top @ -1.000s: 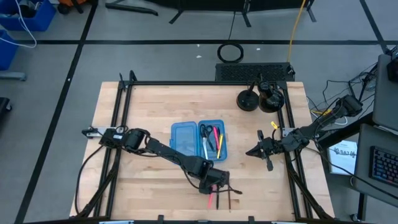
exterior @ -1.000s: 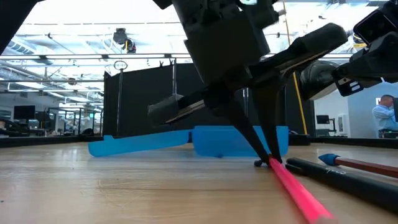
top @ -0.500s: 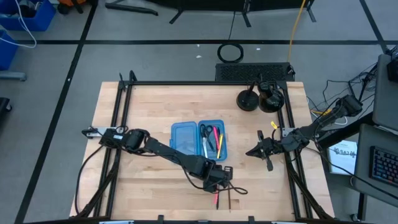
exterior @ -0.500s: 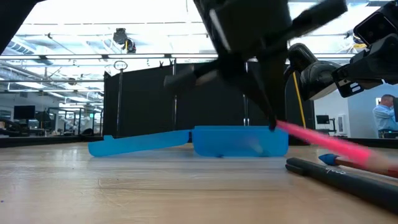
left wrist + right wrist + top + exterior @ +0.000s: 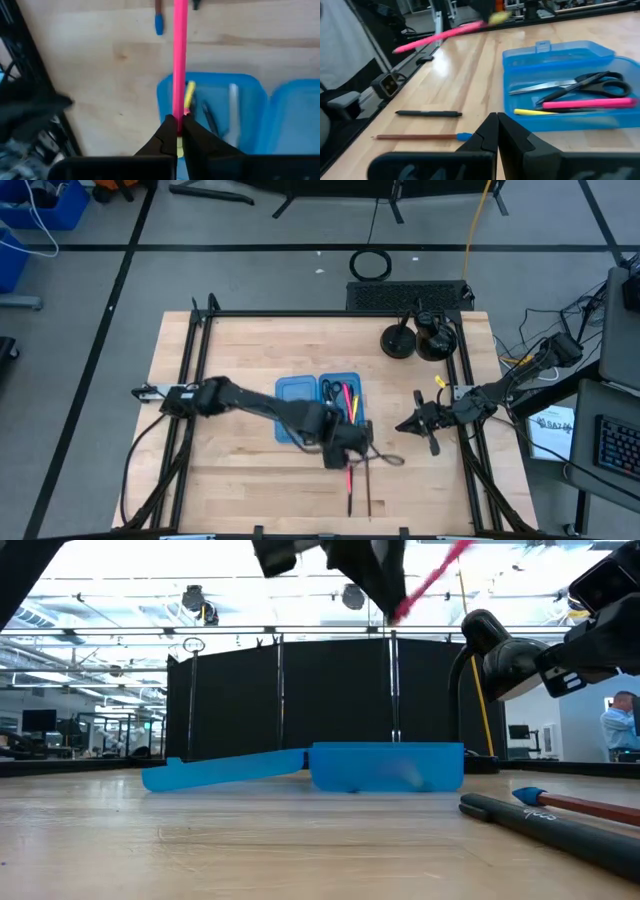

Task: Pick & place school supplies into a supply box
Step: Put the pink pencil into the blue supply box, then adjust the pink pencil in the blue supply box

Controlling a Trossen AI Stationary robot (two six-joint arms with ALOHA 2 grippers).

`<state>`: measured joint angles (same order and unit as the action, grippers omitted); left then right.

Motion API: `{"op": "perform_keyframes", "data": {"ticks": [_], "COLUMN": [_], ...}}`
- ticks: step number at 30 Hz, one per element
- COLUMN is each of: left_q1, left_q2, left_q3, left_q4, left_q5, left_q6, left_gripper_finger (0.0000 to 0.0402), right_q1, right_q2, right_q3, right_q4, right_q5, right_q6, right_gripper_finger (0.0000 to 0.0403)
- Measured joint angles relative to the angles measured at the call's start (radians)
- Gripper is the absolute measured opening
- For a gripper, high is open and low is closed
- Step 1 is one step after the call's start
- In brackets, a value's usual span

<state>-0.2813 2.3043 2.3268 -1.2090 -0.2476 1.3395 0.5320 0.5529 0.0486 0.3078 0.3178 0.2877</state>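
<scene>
The left gripper (image 5: pixel 177 131) pinches a thin, smooth pink pen (image 5: pixel 179 55) near one end and holds it in the air, just at the near edge of the pencil case (image 5: pixel 300 387); in the low view the pen (image 5: pixel 432 578) slants high above the case (image 5: pixel 385 768), and the gripper there is a dark blur cut off by the frame's top. The case is translucent light-blue plastic, two rounded-corner rectangular halves lying open side by side on the pale wood-grain table (image 5: pixel 240 345). The left half looks empty, though the arm covers part of it. The right half (image 5: pixel 570 95) holds black-handled scissors (image 5: pixel 592 84) with shiny metal blades, a second pink pen (image 5: pixel 587 103) and a yellow pen (image 5: pixel 540 112). On the bare table just beside the case lie a slim black pen (image 5: pixel 428 114) and a brown pencil with a blue tip (image 5: pixel 422 136), parallel and slightly apart. Well to the right, near the table's edge, the right gripper (image 5: pixel 497 131) hovers with its dark fingers pressed together on nothing.
</scene>
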Motion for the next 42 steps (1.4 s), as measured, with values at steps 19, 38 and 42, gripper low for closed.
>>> {"op": "perform_keyframes", "data": {"ticks": [19,38,42], "left_q1": [0.151,0.322,0.303], "left_q2": [-0.046,-0.048,-0.041], "left_q3": [-0.098,-0.343,-0.342], "left_q4": [0.056,0.322,0.329], "left_q5": [0.206,0.34,0.336], "left_q6": [-0.04,-0.35,-0.376], "left_gripper_finger": [0.0002,0.0178,0.0187], "right_q1": [0.0,0.0,0.0], "right_q2": [0.005,0.005,0.005], "right_q3": [0.0,0.0,0.0], "right_q4": [-0.006,-0.029,-0.029], "right_q5": [-0.035,-0.035,-0.035], "right_q6": [-0.011,-0.009,-0.011], "right_gripper_finger": [0.0,0.0,0.0]}}
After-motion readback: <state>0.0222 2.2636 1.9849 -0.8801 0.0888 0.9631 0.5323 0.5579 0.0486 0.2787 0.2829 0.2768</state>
